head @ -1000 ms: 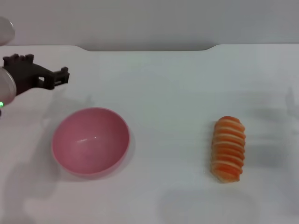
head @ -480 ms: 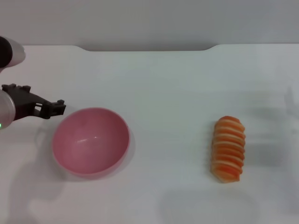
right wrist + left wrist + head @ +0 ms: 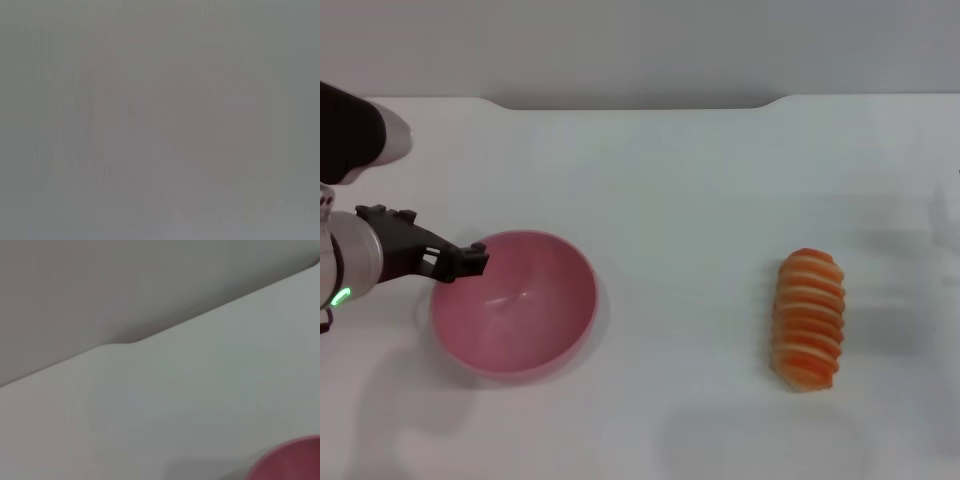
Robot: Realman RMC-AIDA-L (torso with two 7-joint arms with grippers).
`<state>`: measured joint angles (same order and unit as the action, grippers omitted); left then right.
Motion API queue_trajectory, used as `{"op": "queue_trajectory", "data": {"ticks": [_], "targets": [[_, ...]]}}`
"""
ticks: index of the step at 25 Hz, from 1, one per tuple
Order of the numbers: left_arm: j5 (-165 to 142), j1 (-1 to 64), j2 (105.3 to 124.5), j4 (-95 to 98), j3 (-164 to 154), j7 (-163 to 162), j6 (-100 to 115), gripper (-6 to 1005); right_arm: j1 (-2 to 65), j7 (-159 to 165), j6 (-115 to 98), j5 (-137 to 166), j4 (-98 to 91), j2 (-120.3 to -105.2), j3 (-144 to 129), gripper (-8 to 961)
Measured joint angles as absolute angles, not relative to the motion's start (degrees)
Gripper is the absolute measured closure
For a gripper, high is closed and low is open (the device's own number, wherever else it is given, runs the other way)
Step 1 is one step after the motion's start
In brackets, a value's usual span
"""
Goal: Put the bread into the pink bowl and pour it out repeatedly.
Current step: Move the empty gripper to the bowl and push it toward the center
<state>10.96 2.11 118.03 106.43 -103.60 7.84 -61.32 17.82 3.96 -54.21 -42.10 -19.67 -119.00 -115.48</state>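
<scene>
Bread (image 3: 808, 319) on table, well apart from left claw (image 3: 470, 261) at pink bowl (image 3: 513, 305) rim, claw grip unclear

The left wrist view catches only a sliver of the pink bowl (image 3: 292, 462), cut off at five o'clock. The left gripper (image 3: 460, 262) hides the bowl's ten o'clock rim; its finger spacing is unreadable.

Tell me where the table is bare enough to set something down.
Bare: the white table between the glossy pink plastic bowl and the striped orange-brown toy bread, plus the strip behind both. Crowded: the bowl's left rim, where the left gripper sits.
</scene>
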Motion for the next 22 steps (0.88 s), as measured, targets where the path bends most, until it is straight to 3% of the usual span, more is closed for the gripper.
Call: {"op": "queue_trajectory", "data": {"ticks": [22], "targets": [[11.6,-2.5,117.95,106.9,-106.1,5.1,-56.8,143,18.7,3.7,-53.1,-41.9,-19.3,-119.0,-115.5,406]]}}
